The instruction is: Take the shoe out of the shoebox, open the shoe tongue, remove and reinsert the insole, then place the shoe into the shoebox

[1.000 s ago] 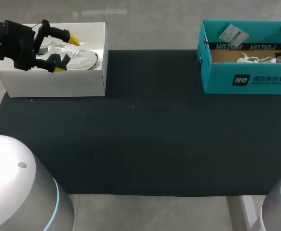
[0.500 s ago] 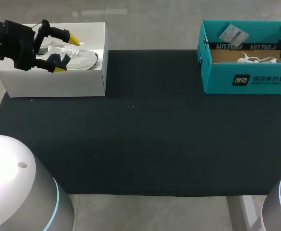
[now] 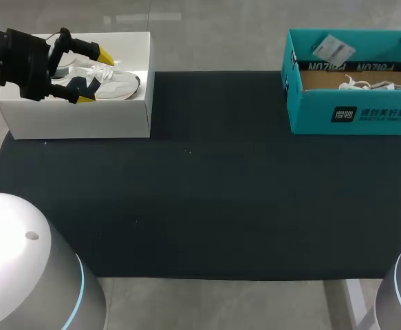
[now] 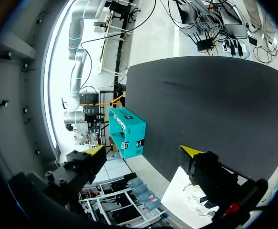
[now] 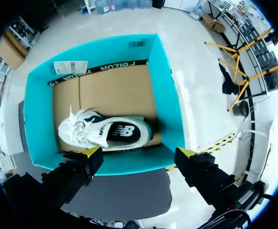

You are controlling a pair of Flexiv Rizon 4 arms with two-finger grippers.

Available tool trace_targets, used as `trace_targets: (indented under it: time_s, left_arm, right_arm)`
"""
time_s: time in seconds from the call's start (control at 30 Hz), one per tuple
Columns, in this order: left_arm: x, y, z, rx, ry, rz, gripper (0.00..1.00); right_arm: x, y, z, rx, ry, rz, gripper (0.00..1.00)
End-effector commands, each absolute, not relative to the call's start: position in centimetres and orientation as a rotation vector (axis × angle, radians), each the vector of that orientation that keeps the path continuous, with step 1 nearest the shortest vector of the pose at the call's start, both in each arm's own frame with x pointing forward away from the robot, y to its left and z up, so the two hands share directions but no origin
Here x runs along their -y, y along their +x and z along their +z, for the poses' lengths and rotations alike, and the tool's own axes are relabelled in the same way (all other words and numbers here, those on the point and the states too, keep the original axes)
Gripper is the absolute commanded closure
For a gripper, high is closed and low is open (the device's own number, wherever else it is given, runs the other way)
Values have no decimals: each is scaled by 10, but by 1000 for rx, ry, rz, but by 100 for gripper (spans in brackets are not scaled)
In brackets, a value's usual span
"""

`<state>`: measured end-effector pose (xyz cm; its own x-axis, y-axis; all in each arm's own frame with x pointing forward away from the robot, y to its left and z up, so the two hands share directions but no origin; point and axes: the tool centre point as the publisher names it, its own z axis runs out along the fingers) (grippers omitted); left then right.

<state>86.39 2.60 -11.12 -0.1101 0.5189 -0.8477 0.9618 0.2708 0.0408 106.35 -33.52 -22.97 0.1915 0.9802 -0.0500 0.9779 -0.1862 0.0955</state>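
Left gripper (image 3: 95, 77): fingers spread wide, nothing held; in the head view they straddle the heel end of a white and navy trainer (image 3: 114, 82), and contact cannot be confirmed. That trainer lies in an open white cardboard shoebox (image 3: 83, 120) at the far left corner of the black desk mat (image 3: 207, 192). In the left wrist view the white box and trainer sit below and to one side of the fingers, with the mat stretching ahead. Right gripper (image 5: 139, 152): fingers spread apart and empty, positioned above the near wall of an open teal cardboard shoebox (image 5: 36, 114). Inside that box a white low trainer with a dark insole (image 5: 105, 134) stands upright on the brown cardboard floor, laces loose at one end. A white paper tag (image 5: 71, 67) rests against the far inner wall. The teal box stands at the far right corner of the mat, well apart from the white box.
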Motion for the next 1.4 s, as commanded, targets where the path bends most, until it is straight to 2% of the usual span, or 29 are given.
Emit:
trace_targets:
  time_s: [0.03, 0.43, 1.23, 1.4]
  left_arm:
    - [-26, 865, -111, -1753, 1361, -704, 0]
    - [-26, 865, -111, -1753, 1361, -704, 0]
    - [-26, 865, -111, -1753, 1361, -704, 0]
    - [-44, 879, -119, -1813, 1574, -543, 0]
  right_arm:
    - [329, 1047, -210, -1910, 2291, 95, 0]
    - [318, 1030, -188, -2001, 2292, 121, 0]
    - [316, 1030, -188, -2030, 2304, 110, 0]
    - [316, 1030, -188, -2030, 2304, 110, 0]
